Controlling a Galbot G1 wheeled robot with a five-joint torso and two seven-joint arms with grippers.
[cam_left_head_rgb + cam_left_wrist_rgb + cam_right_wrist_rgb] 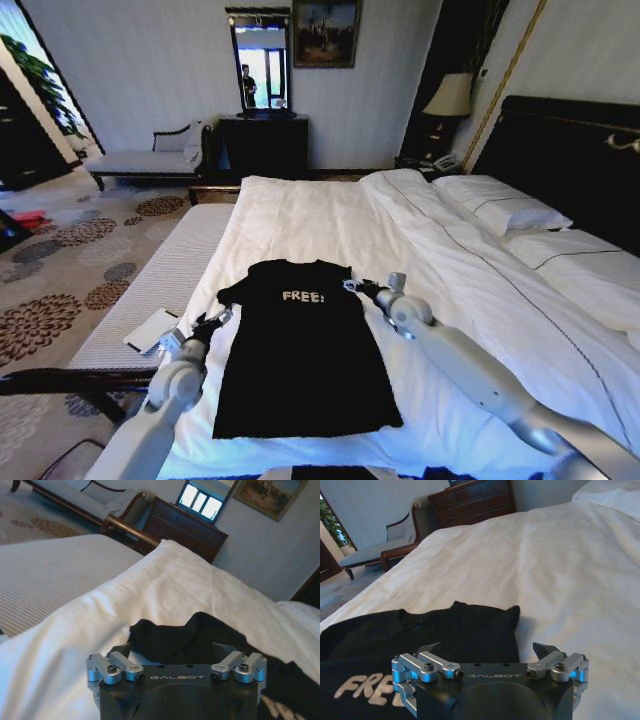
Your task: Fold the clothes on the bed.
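While the T-shirt (300, 350) lay flat on the bed (330, 215), the left gripper (212, 323) and right gripper (357, 288) hung open-fingered beside its sleeves, so grasping them seemingly came first.

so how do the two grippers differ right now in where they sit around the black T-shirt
The left gripper sits at the shirt's left sleeve, over the edge of the black T-shirt, nearer the robot. The right gripper sits at the right shoulder, higher up the shirt toward the collar. The left one has the duvet edge beside it; the right one has open white bed beyond it. Both have jaws open and hold nothing.
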